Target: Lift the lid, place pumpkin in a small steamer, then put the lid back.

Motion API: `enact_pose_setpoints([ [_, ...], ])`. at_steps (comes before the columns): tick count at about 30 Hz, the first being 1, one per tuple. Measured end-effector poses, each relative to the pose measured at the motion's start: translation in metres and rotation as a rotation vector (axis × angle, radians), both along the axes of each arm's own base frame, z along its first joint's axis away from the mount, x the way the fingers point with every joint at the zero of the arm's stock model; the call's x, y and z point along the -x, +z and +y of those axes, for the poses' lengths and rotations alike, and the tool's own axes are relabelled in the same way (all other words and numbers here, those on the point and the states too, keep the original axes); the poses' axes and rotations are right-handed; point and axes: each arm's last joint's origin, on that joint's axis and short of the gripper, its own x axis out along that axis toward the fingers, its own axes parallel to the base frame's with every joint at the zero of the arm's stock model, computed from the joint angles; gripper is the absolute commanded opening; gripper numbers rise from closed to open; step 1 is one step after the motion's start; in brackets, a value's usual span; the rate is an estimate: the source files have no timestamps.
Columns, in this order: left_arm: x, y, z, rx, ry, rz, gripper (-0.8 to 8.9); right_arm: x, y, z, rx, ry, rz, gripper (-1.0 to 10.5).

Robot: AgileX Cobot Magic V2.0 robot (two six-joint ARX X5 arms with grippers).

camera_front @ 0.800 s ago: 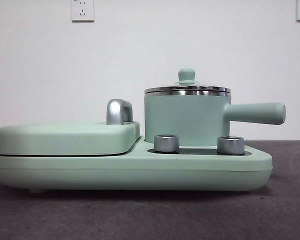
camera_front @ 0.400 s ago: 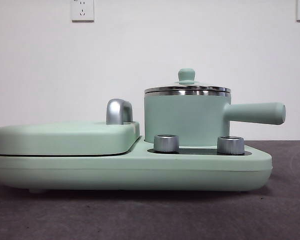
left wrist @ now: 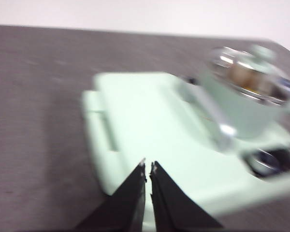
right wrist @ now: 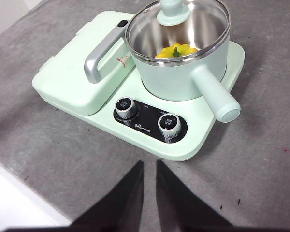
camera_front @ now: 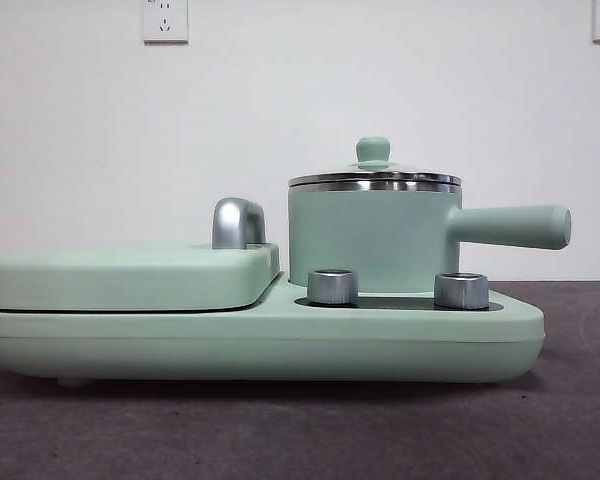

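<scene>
The small steamer [camera_front: 370,238] stands on the right half of the mint-green cooker, its long handle [camera_front: 510,226] pointing right. The glass lid [camera_front: 374,178] with its mint knob [camera_front: 373,150] sits on the steamer's rim. Through the glass in the right wrist view I see the yellow pumpkin [right wrist: 177,50] lying inside the steamer [right wrist: 183,72] under the lid [right wrist: 176,19]. My right gripper [right wrist: 149,164] is shut and empty, held back above the table in front of the cooker's dials. My left gripper [left wrist: 147,166] is shut and empty held back from the griddle cover [left wrist: 150,125]; that view is blurred, with the steamer [left wrist: 246,96] at its far side.
The flat griddle cover [camera_front: 130,275] with a chrome handle [camera_front: 237,222] fills the cooker's left half. Two steel dials [camera_front: 333,286] [camera_front: 461,290] stand on the front of the base [camera_front: 280,345]. Dark grey table surface [right wrist: 261,159] surrounds the cooker. Wall sockets [camera_front: 165,20] are behind.
</scene>
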Motion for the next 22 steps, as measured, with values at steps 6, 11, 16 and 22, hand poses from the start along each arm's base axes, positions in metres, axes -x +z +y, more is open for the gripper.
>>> enact_pose_setpoints([
  [6,-0.009,-0.052,0.012,0.018,0.173,-0.097,0.20,0.000,0.000,0.000,0.000,0.000,0.000,0.4],
  [11,-0.012,-0.078,0.017,0.012,0.228,-0.103,0.20,0.000,0.000,0.000,0.000,0.000,0.000,0.4],
  [16,-0.017,-0.090,0.017,-0.015,0.225,-0.115,0.20,0.000,0.000,0.000,0.000,0.000,0.000,0.4],
  [22,-0.022,-0.102,0.017,-0.030,0.222,-0.151,0.20,0.000,0.000,0.000,0.000,0.000,0.000,0.4],
])
